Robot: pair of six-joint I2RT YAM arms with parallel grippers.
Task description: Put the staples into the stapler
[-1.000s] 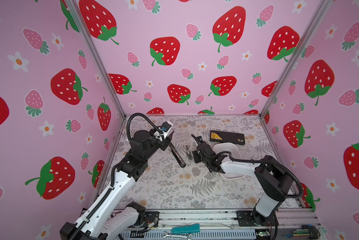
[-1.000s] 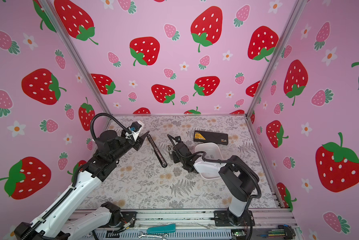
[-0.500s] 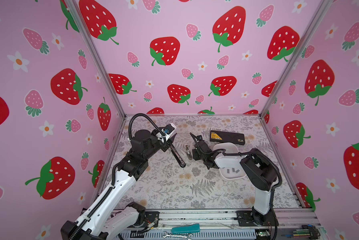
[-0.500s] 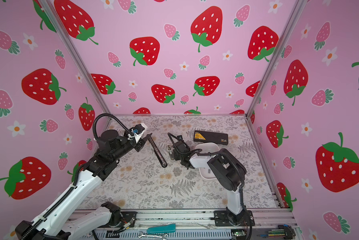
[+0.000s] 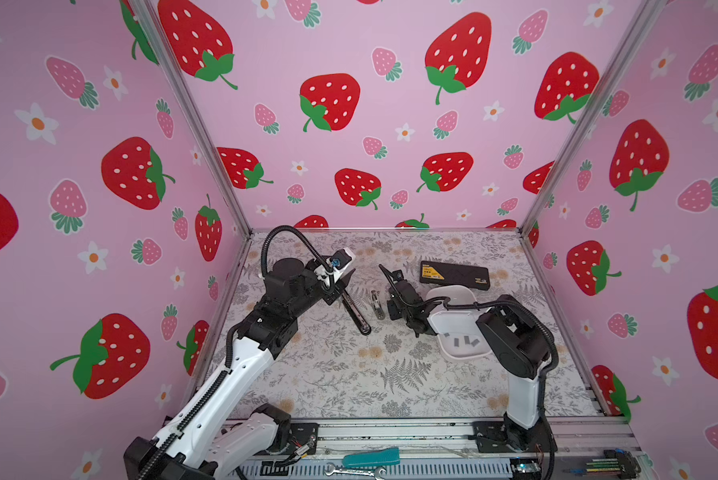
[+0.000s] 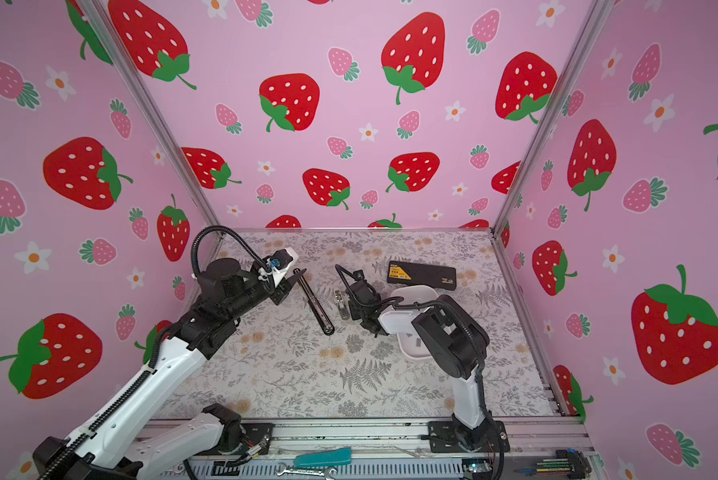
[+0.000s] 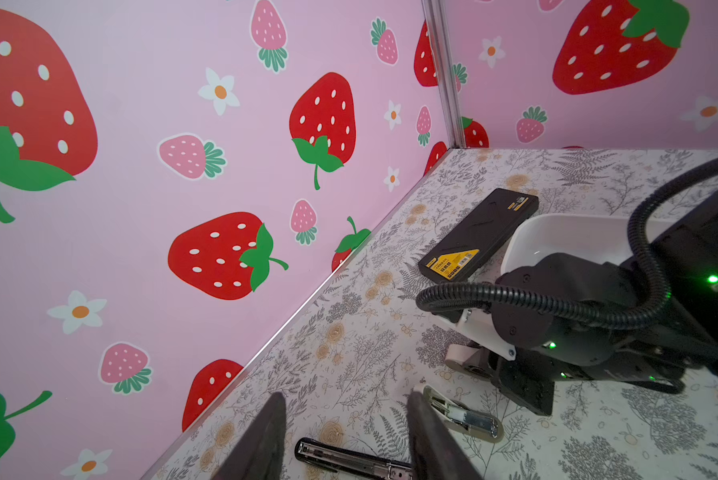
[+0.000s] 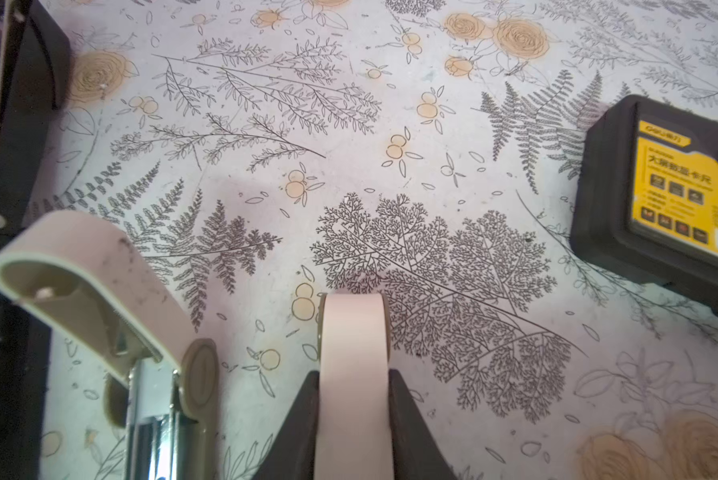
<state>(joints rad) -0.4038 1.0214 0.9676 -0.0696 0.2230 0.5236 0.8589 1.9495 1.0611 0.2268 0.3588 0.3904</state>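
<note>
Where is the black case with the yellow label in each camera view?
In a top view: black case, near the back wall, right of centre.
In a top view: the case, same spot.
Left wrist: the case, beyond the right arm.
Right wrist: the case, cut off at the frame edge.
Shared landmark: beige stapler.

Left arm (image 5: 241, 374) stretches forward from the near rail, its left gripper (image 7: 347, 401) held well above the tabletop, fingers apart. Right arm (image 5: 515, 345) folds at the elbow and reaches low toward centre, its right gripper (image 8: 353, 374) clamped on the pink stapler (image 8: 353, 328).
</note>
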